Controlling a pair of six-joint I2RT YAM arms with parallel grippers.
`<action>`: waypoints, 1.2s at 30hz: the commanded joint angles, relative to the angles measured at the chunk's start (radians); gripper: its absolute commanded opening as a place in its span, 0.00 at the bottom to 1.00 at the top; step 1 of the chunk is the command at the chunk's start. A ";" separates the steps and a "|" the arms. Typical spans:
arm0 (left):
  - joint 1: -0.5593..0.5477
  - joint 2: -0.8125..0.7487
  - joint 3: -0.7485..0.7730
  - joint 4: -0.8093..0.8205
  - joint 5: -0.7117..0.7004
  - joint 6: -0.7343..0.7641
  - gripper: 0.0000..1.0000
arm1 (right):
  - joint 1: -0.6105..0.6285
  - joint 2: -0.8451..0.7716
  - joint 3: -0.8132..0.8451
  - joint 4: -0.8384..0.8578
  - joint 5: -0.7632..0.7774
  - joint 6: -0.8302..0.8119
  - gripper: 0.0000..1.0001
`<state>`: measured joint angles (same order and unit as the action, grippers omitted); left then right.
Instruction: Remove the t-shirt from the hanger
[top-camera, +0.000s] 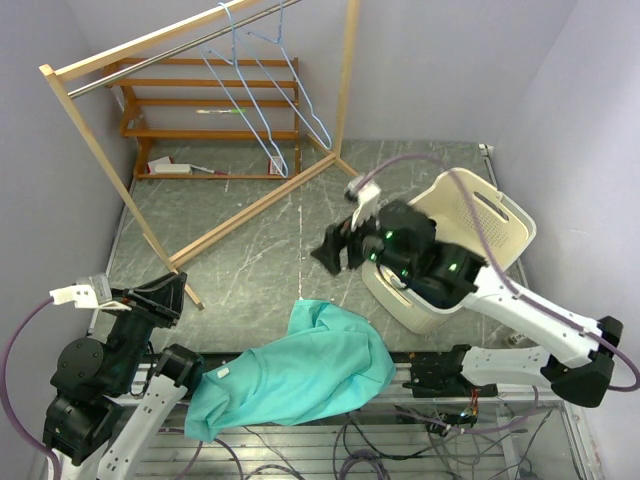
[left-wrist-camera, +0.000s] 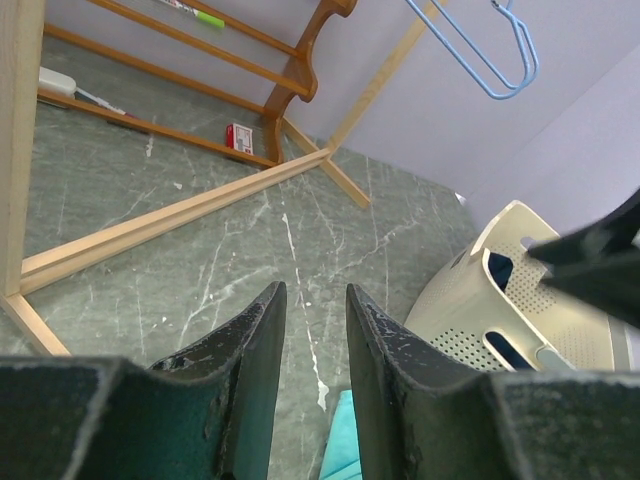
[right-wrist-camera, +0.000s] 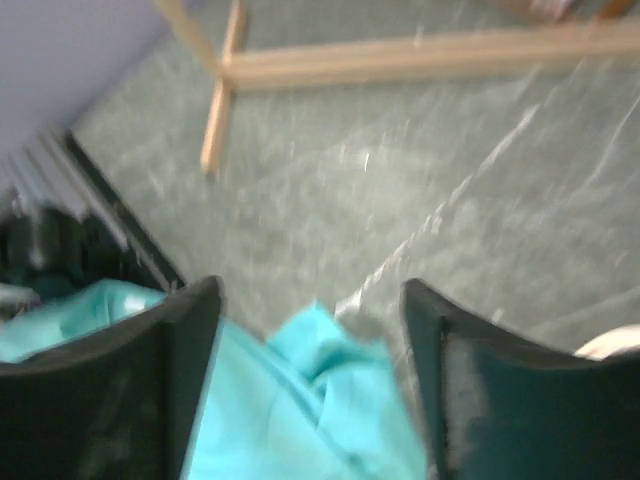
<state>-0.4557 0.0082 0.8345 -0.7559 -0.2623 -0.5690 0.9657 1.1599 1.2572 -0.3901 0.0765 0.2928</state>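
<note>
A teal t-shirt (top-camera: 300, 375) lies crumpled on the table's near edge between the two arm bases, off any hanger. Its edge shows low in the left wrist view (left-wrist-camera: 340, 445) and fills the bottom of the blurred right wrist view (right-wrist-camera: 300, 400). Two light blue wire hangers (top-camera: 270, 100) hang bare from the rack's metal rail; one also shows in the left wrist view (left-wrist-camera: 480, 50). My right gripper (top-camera: 332, 255) hovers open above the shirt's upper end, the jaws (right-wrist-camera: 310, 290) wide apart and empty. My left gripper (top-camera: 168, 292) sits left of the shirt, its fingers (left-wrist-camera: 312, 290) slightly apart with nothing between them.
A wooden clothes rack (top-camera: 250, 205) stands across the back left, its base beams running over the grey marbled table. A low wooden shelf (top-camera: 210, 110) with small items stands behind it. A white perforated basket (top-camera: 490, 215) stands at the right, partly under the right arm.
</note>
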 joint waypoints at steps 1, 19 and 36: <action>-0.005 -0.008 0.000 -0.009 -0.014 -0.011 0.41 | 0.101 -0.024 -0.255 -0.106 0.000 0.093 0.83; -0.003 -0.008 0.003 -0.017 -0.022 -0.017 0.41 | 0.567 0.137 -0.593 0.126 0.246 0.337 1.00; -0.008 -0.008 0.004 -0.017 -0.018 -0.018 0.37 | 0.381 0.388 -0.496 0.255 -0.075 0.224 0.02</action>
<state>-0.4564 0.0082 0.8345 -0.7719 -0.2672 -0.5808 1.4437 1.5677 0.7742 -0.1917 0.1726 0.5522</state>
